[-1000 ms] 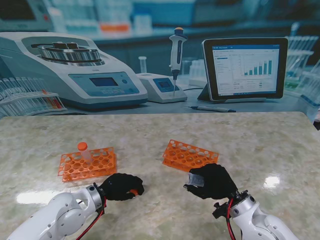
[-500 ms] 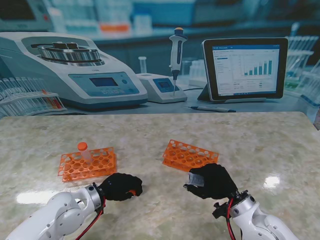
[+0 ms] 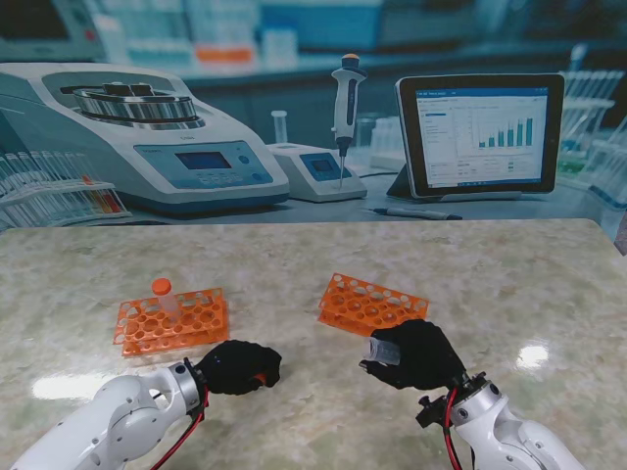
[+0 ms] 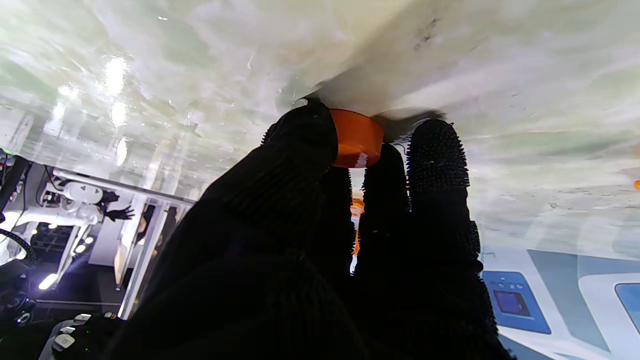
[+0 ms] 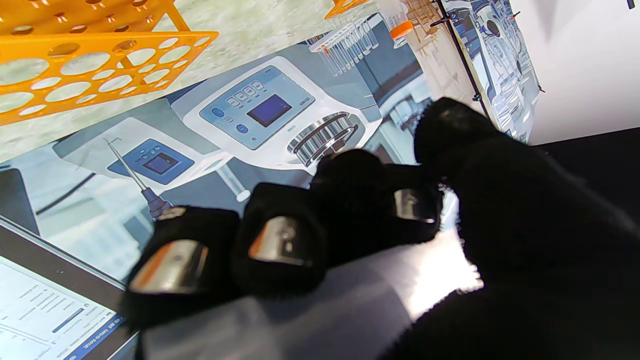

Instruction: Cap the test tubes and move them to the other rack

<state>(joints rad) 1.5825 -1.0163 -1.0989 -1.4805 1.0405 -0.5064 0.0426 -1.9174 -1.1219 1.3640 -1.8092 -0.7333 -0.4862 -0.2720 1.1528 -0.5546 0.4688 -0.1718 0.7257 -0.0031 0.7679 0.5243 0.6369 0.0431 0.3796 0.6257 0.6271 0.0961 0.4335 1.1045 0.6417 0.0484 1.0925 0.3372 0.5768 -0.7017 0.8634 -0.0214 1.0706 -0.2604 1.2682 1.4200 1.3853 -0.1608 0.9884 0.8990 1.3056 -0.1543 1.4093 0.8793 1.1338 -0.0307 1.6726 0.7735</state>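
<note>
Orange cap [image 4: 356, 137] sits pinched between the left hand's [image 3: 238, 366] fingers [image 4: 305, 145], pressed against the marble surface [image 3: 490, 264]; the stand view shows only an orange sliver there. Clear test tube [image 3: 384, 350] lies gripped in the right hand [image 3: 419, 354], its fingers [image 5: 272, 240] wrapped round it, near the right rack [image 3: 370, 303]. One capped tube [image 3: 164, 297] stands in the left rack [image 3: 172, 321].

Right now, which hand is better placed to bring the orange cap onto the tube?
The left hand. Its fingers already pinch the orange cap against the table, while the right hand is wrapped around the clear tube, so it can only present it.
</note>
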